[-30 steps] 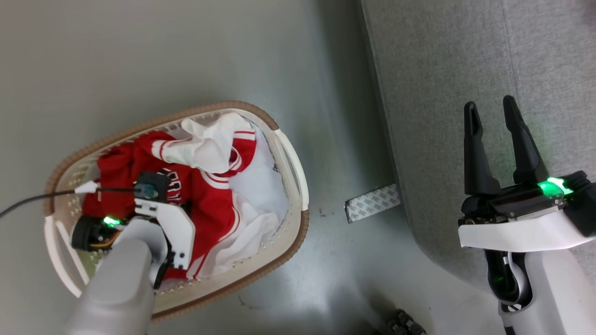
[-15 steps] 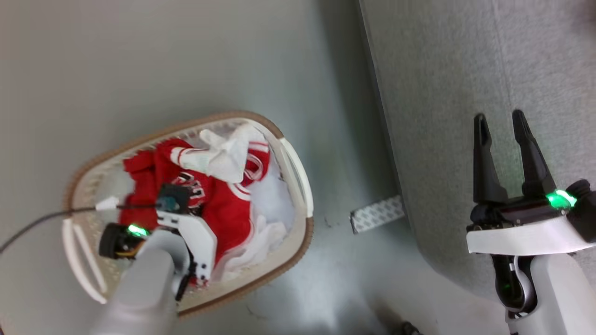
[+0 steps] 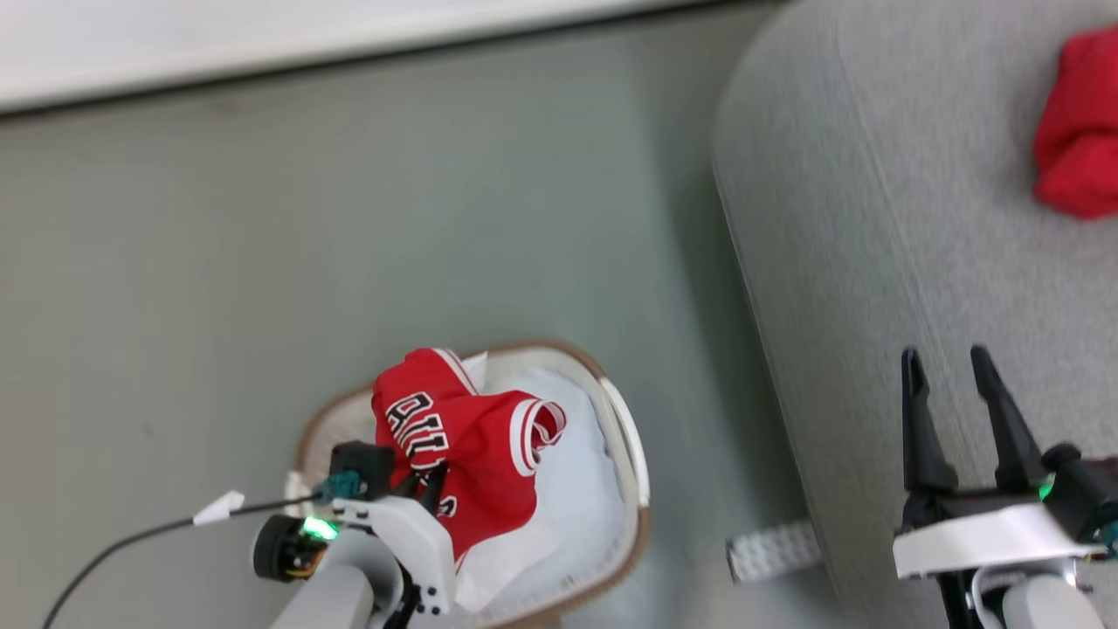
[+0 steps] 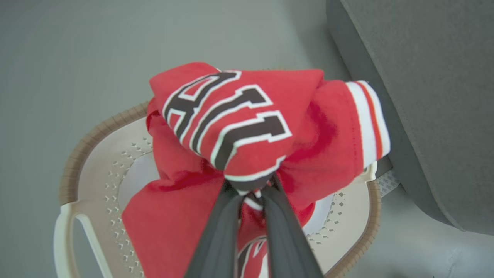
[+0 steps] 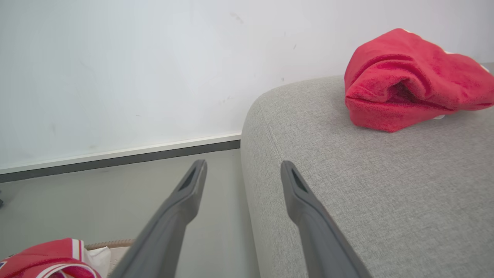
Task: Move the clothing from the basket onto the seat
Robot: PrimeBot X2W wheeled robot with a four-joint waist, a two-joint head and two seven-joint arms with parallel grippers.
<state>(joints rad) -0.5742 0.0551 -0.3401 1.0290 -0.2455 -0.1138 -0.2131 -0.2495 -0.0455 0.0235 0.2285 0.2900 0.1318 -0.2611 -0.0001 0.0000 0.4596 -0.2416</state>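
Left gripper (image 4: 251,191) clamped tight on a bunched red jersey (image 4: 239,116) with black-and-white lettering and white-striped trim, holding it over the cream laundry basket (image 4: 88,154). The basket stands on the grey-green floor (image 3: 262,218) beside the light-grey seat (image 3: 873,262), with white fabric (image 3: 576,498) lying inside it beneath the jersey. The right gripper (image 3: 944,354) hovers above the seat's near edge, fingers apart and empty. Another red garment (image 5: 409,77) lies crumpled near the seat's far edge, by the wall (image 5: 115,77).
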